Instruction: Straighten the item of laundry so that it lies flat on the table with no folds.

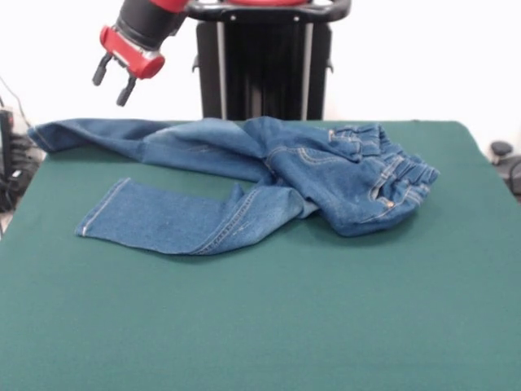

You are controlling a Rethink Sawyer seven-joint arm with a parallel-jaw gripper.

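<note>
The blue denim jeans (pixel 269 183) lie on the dark green table (pixel 269 326) across its far half. One leg reaches the far left edge, the other lies nearer and flat to the left. The waistband end at the right is bunched and folded over, with orange-tan stitching showing. My gripper (pixel 114 80) hangs in the air above the far left leg, clear of the cloth. Its two black fingers (pixel 126 90) stand apart with nothing between them.
The robot's black pedestal (pixel 264 61) stands behind the table's far edge. Dark objects (pixel 501 155) sit off the table at the right, and cables (pixel 12 155) at the left.
</note>
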